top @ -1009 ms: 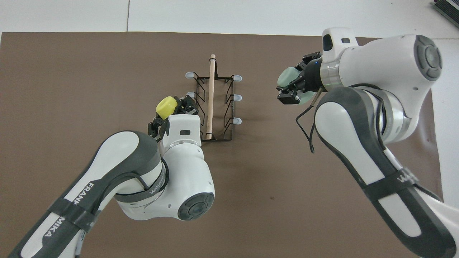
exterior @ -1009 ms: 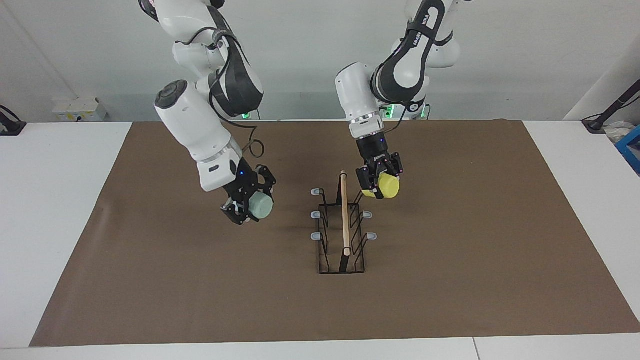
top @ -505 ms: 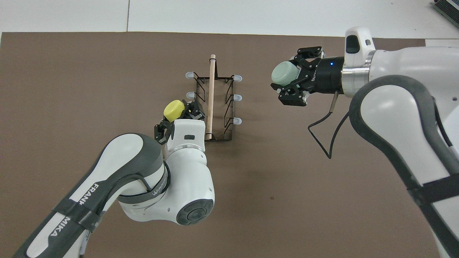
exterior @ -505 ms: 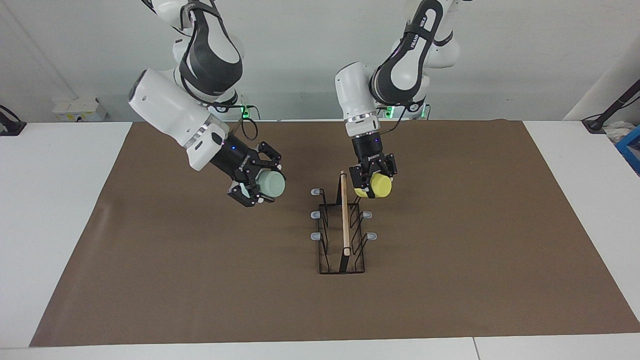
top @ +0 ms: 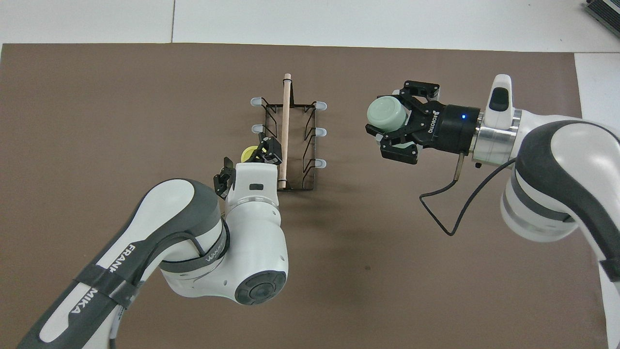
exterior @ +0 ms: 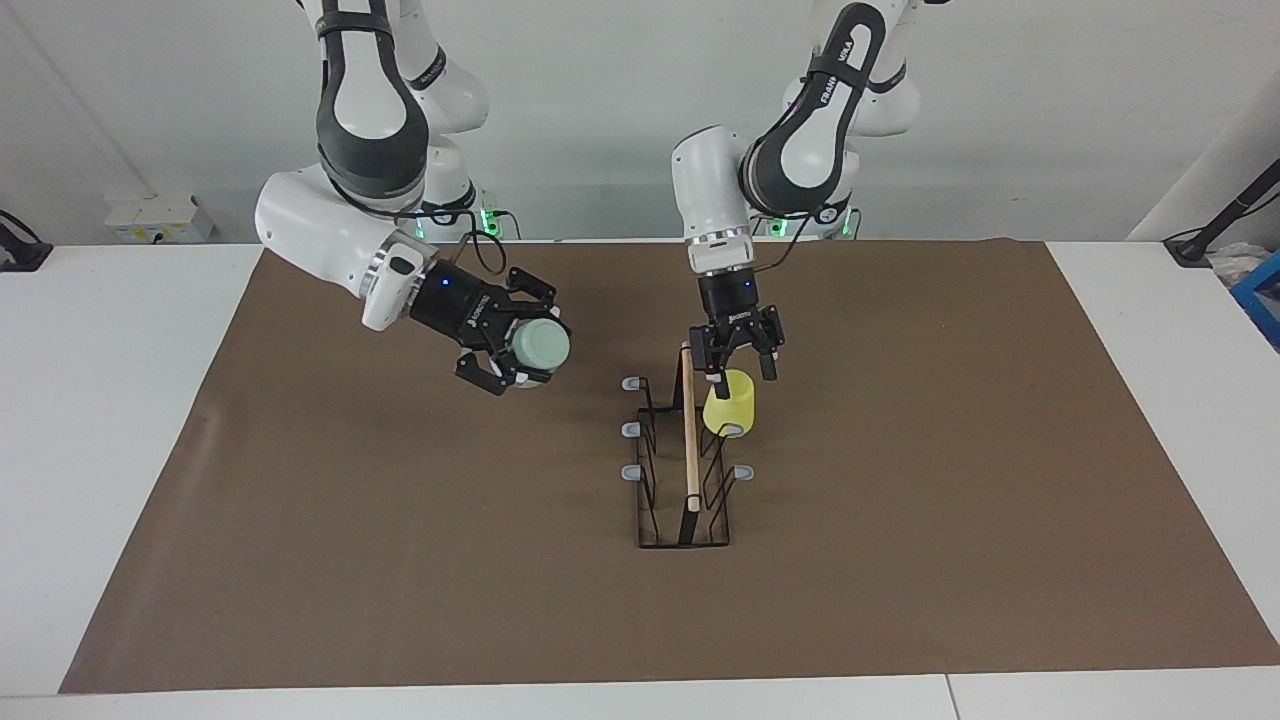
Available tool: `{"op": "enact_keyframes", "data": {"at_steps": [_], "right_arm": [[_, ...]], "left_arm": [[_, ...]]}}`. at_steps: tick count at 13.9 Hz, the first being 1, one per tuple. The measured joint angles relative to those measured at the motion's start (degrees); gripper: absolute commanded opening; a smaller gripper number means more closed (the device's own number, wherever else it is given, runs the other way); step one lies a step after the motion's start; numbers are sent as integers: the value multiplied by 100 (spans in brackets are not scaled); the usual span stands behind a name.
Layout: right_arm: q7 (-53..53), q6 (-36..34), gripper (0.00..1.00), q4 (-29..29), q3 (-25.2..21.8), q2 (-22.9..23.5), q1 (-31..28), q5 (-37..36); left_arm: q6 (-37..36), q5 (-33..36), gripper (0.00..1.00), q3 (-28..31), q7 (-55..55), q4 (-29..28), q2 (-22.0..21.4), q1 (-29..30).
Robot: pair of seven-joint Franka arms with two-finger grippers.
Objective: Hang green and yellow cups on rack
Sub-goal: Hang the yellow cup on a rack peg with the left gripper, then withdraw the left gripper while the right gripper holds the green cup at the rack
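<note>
The black wire rack [exterior: 689,450] with a wooden top bar stands mid-table; it also shows in the overhead view [top: 285,121]. The yellow cup [exterior: 729,405] hangs upside down on the rack's peg nearest the robots, on the left arm's side; in the overhead view the cup [top: 249,153] is mostly hidden by the left hand. My left gripper [exterior: 741,368] is open just above it, also seen from overhead [top: 248,163]. My right gripper [exterior: 515,338] is shut on the pale green cup [exterior: 540,345], held upside down, a little tilted, in the air over the mat, beside the rack toward the right arm's end; the gripper [top: 395,121] and green cup [top: 386,112] show overhead.
A brown mat [exterior: 900,500] covers the white table [exterior: 120,400]. Several grey-tipped pegs on the rack stand bare. A black cable loop [top: 450,213] hangs from the right wrist. A white box [exterior: 158,218] sits off the mat near the right arm's base.
The left gripper lowered the yellow cup onto the rack's peg and opened, letting it go. The right arm swung the green cup up and closer to the rack.
</note>
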Motion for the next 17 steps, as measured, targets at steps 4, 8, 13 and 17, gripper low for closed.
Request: {"op": "enact_keyframes", "data": {"at_steps": [4, 8, 13, 17], "right_arm": [[-1087, 447, 22, -679, 20, -125, 465, 2053], [-1530, 1593, 23, -803, 56, -128, 1600, 3608], [-2223, 1782, 24, -868, 22, 39, 1783, 4116], [-2499, 1784, 24, -870, 26, 261, 1892, 4415]], "left_arm": [[1, -37, 100, 82, 391, 279, 6, 146], [5, -701, 100, 402, 1375, 816, 143, 178], [21, -2376, 100, 938, 4173, 1313, 250, 215], [21, -3314, 100, 1266, 5900, 1402, 248, 350]]}}
